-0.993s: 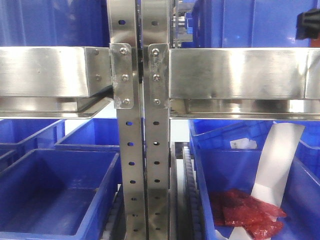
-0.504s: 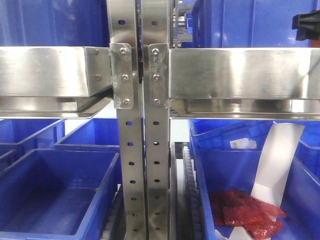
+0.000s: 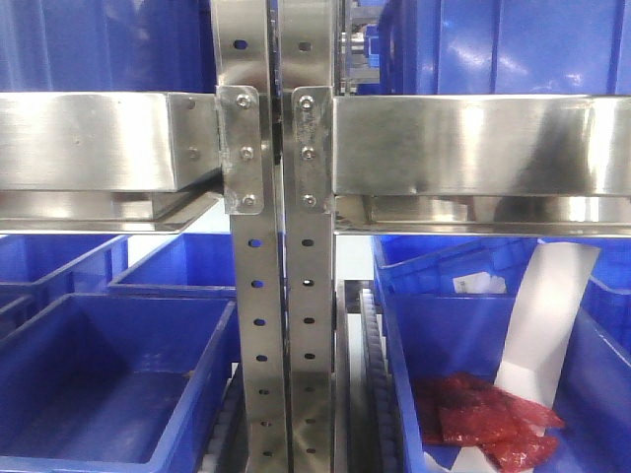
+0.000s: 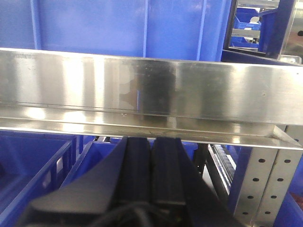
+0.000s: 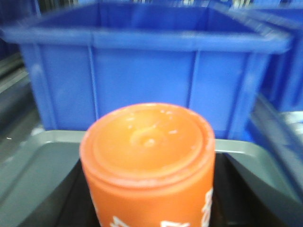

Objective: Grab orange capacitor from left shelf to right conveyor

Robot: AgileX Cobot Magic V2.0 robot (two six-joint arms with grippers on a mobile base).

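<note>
Centrally, in the right wrist view, the orange capacitor (image 5: 147, 151) stands upright between the dark fingers (image 5: 239, 189) of the right gripper (image 5: 149, 208), which pinches it. A grey tray (image 5: 38, 156) lies behind and beside it, with a blue bin (image 5: 142, 61) beyond. Left gripper (image 4: 151, 156): fingers pressed together, just below a steel shelf rail (image 4: 151, 90). Front view: steel posts (image 3: 276, 315) and a lower bin (image 3: 444, 335) holding red bags (image 3: 483, 414).

L gripper (image 4: 151, 142) fingers (image 4: 137, 161) flush together, empty — R gripper (image 5: 150, 198) tight on both sides of orange capacitor (image 5: 147, 151).
</note>
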